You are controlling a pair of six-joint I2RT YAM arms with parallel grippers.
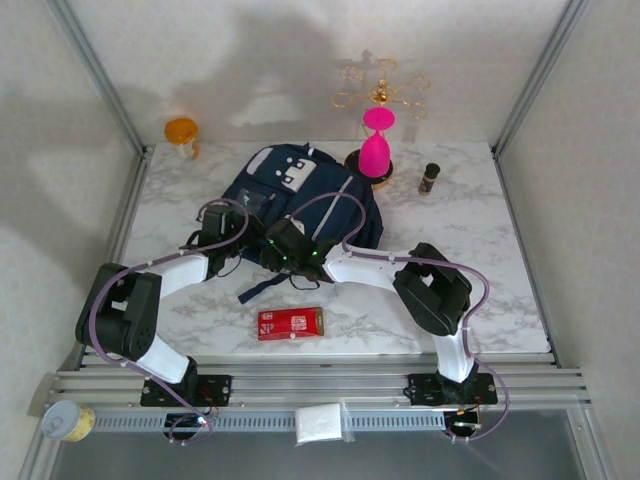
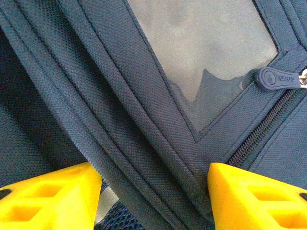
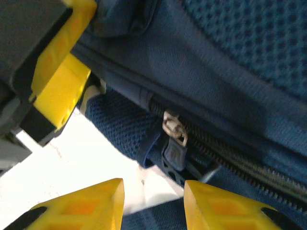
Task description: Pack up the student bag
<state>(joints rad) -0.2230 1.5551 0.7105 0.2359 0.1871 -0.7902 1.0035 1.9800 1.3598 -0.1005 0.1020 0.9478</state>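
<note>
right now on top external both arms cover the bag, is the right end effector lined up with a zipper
observer: yes, right wrist view: a zipper pull just ahead of the right end effector, not yet between its jaws
operator: and the left one
observer: the left end effector straddles a stitched seam of the student bag, jaws apart
operator: any zipper there
observer: a second pull lies near the right edge of that view, beside a greyish panel
</note>
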